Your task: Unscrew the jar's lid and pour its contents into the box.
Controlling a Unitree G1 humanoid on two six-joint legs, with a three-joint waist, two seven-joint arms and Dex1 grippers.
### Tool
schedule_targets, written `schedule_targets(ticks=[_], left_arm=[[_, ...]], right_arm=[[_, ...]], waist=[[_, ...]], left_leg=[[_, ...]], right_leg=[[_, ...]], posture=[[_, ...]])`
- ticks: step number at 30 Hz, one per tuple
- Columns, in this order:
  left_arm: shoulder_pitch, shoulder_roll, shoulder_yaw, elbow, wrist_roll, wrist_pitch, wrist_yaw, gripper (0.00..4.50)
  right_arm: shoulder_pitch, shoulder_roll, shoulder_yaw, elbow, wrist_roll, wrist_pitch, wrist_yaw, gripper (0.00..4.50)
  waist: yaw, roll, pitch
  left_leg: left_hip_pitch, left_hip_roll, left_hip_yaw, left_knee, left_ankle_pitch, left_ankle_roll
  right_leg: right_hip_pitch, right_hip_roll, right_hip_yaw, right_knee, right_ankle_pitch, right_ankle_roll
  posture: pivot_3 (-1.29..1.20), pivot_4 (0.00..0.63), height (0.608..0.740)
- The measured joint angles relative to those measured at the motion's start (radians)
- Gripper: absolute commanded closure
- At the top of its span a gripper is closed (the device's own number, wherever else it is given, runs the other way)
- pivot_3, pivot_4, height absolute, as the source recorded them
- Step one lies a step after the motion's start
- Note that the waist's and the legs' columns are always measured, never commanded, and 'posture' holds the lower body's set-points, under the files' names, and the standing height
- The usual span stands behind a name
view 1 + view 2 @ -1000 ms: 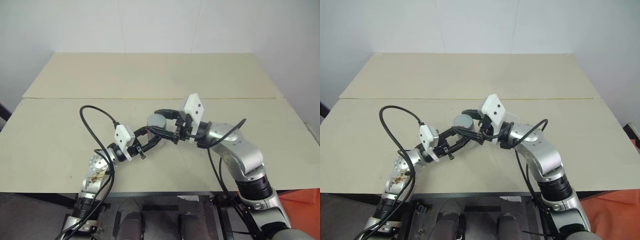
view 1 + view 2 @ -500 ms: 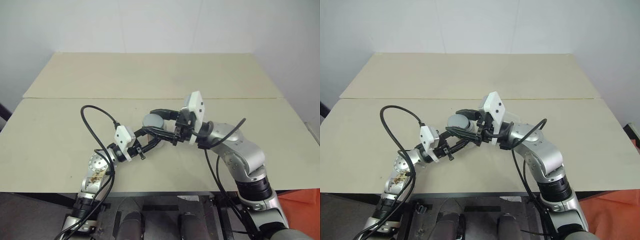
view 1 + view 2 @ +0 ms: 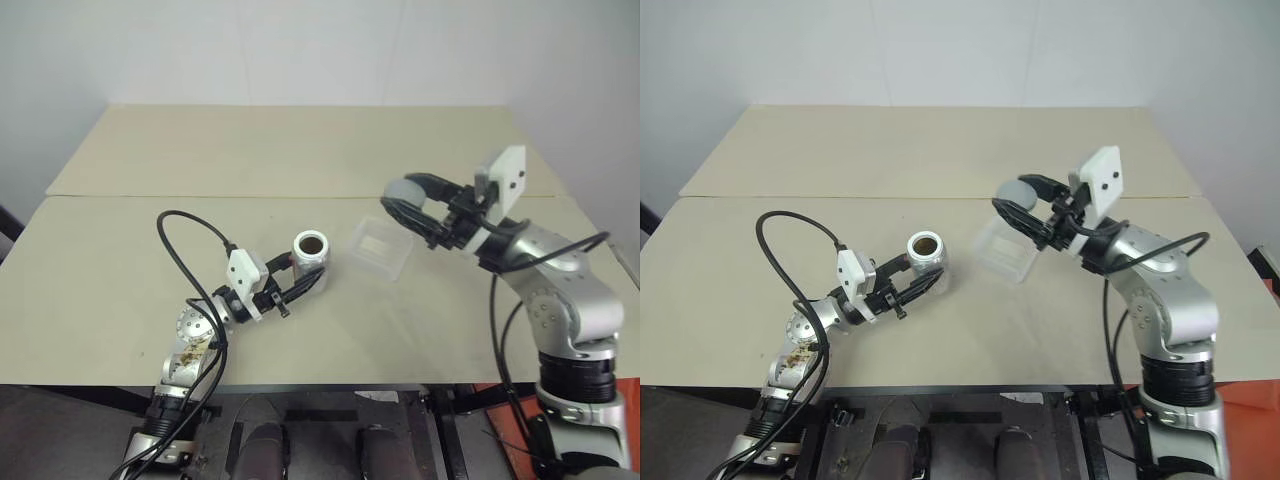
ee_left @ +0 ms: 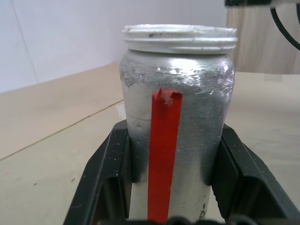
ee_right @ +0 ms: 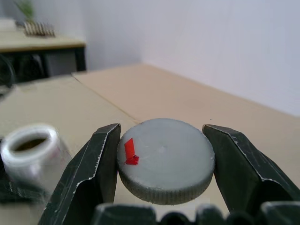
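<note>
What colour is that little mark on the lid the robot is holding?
Red, on the grey lid; the right wrist view shows it best.

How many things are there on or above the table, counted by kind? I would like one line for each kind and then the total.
Jar, open, held by the left gripper: 1
Lid, held by the right gripper: 1
Clear box: 1
Table: 1
Total: 3 things on or above 1 table

Probably a lab: bare beige tables (image 3: 300,150) against plain white walls (image 3: 300,50).
</note>
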Motion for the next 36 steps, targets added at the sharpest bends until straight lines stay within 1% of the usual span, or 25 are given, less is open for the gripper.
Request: schedule_targets(ticks=[2, 5, 8, 13, 19, 22, 24, 25, 27, 28, 36], left_arm=[[-0.001, 0.001, 0.002, 0.000, -0.005, 0.000, 0.000, 2.62], [-0.003, 0.003, 0.005, 0.000, -0.007, 0.000, 0.001, 2.62], [-0.004, 0.010, 0.005, 0.000, -0.006, 0.000, 0.003, 2.62], [-0.010, 0.015, 0.006, 0.002, -0.006, 0.000, 0.006, 2.62], [-0.013, 0.016, 0.007, 0.005, -0.006, 0.000, 0.015, 2.62], [-0.012, 0.016, 0.007, 0.005, -0.006, 0.000, 0.018, 2.62], [-0.012, 0.016, 0.007, 0.005, -0.006, 0.000, 0.019, 2.62], [-0.012, 0.016, 0.007, 0.005, -0.005, 0.000, 0.020, 2.62], [-0.013, 0.018, 0.007, 0.005, -0.004, 0.000, 0.023, 2.62], [-0.014, 0.019, 0.007, 0.005, -0.001, 0.000, 0.026, 2.62], [-0.076, 0.018, 0.005, 0.062, 0.071, 0.018, 0.088, 2.62]], right_arm=[[0.051, -0.066, -0.004, 0.011, -0.026, -0.002, 0.022, 1.74], [0.115, -0.133, -0.008, 0.033, -0.059, -0.001, 0.042, 1.74], [0.162, -0.177, 0.011, 0.054, -0.107, 0.010, 0.044, 1.74], [0.229, -0.177, 0.084, 0.080, -0.154, 0.039, 0.034, 1.74], [0.304, -0.155, 0.102, 0.109, -0.185, 0.036, 0.030, 1.74], [0.313, -0.156, 0.103, 0.109, -0.186, 0.038, 0.036, 1.74], [0.315, -0.158, 0.103, 0.109, -0.193, 0.049, 0.039, 1.02], [0.316, -0.159, 0.104, 0.109, -0.195, 0.052, 0.041, 0.83], [0.319, -0.164, 0.107, 0.109, -0.197, 0.054, 0.050, 0.19], [0.322, -0.166, 0.109, 0.109, -0.198, 0.054, 0.053, 0.02], [0.330, -0.183, 0.114, 0.072, -0.225, 0.048, 0.056, 0.02]], waist=[[0.000, 0.000, 0.000], [0.000, 0.000, 0.000], [-0.001, 0.000, 0.000], [0.001, 0.000, 0.000], [0.002, 0.000, 0.000], [0.001, 0.000, 0.000], [0.001, 0.000, 0.000], [0.001, 0.000, 0.000], [0.001, 0.000, 0.000], [0.001, 0.000, 0.000], [0.002, 0.000, 0.000]], left_leg=[[0.000, 0.000, 0.000, 0.000, 0.000, 0.000], [0.000, 0.000, 0.001, 0.000, 0.000, 0.000], [0.000, 0.000, 0.001, 0.000, 0.000, 0.000], [0.000, 0.000, 0.001, 0.000, 0.000, 0.000], [0.000, 0.000, 0.001, 0.000, 0.000, 0.000], [0.000, 0.000, 0.001, 0.001, 0.000, 0.000], [0.000, 0.000, 0.001, 0.001, 0.000, 0.000], [0.000, 0.000, 0.001, 0.001, 0.000, 0.000], [0.000, 0.000, 0.001, 0.001, 0.000, 0.000], [0.000, 0.000, 0.001, 0.001, 0.000, 0.000], [0.000, -0.001, 0.001, 0.001, 0.000, 0.000]], right_leg=[[0.000, 0.000, 0.000, 0.000, 0.000, 0.000], [0.000, 0.000, 0.000, 0.000, 0.000, 0.000], [0.000, 0.000, 0.000, 0.000, 0.000, 0.000], [0.000, 0.000, 0.000, 0.000, 0.000, 0.000], [0.000, 0.000, 0.000, 0.000, 0.000, 0.000], [0.000, 0.000, 0.000, 0.000, 0.000, 0.000], [0.000, 0.000, 0.000, 0.000, 0.000, 0.000], [0.000, 0.001, 0.000, 0.000, 0.000, 0.000], [0.001, 0.000, 0.000, 0.000, 0.000, 0.000], [0.001, 0.000, 0.000, 0.000, 0.000, 0.000], [0.001, 0.000, 0.000, 0.000, 0.000, 0.000]], posture=[[0.00, 0.150, 0.740], [0.00, 0.150, 0.740], [0.00, 0.150, 0.740], [0.00, 0.150, 0.740], [0.00, 0.150, 0.740], [0.00, 0.150, 0.740], [0.00, 0.150, 0.740], [0.00, 0.150, 0.740], [0.00, 0.150, 0.740], [0.00, 0.150, 0.740], [0.00, 0.150, 0.740]])
